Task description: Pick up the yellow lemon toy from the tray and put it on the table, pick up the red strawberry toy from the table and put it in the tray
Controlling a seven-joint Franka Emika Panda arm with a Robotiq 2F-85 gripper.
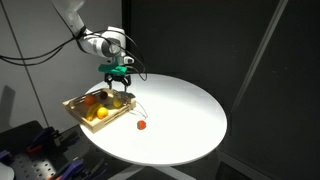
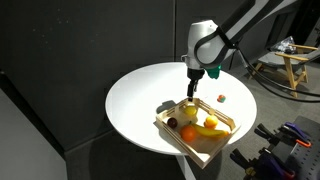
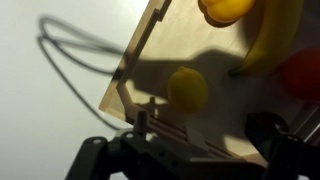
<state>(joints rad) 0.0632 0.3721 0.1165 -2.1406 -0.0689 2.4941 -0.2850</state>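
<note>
Over the tray [image 3: 176, 38], lemon step in hand: my jaws hang released, spread wide w/ nothing between them, just above the yellow lemon toy [image 3: 187, 88]. In the wrist view the toy sits on the tray floor near the left rim, approx. centred in the gap between my two fingers. That is the relation the next move turns on: the lemon lies straight down from me, not off to a side, so a plain descent should bracket it w/o much sideways correction. It is roundish, so I see no long axis to line up with and no need to twist the wrist. To the right, a longer deep-yellow toy [image 3: 272, 38] curves close by and a red-orange toy [image 3: 305, 75] sits at the far right. The left finger has only the low wooden wall beside it, so the rim is the thing to mind going down. The red strawberry toy [image 1: 142, 125] waits on the white desk [image 1: 185, 110] outside the tray, apart from the rim, on the near right in an exterior view. My read: lemon not yet gripped, strawberry untouched, both halves of the job left to do.
</note>
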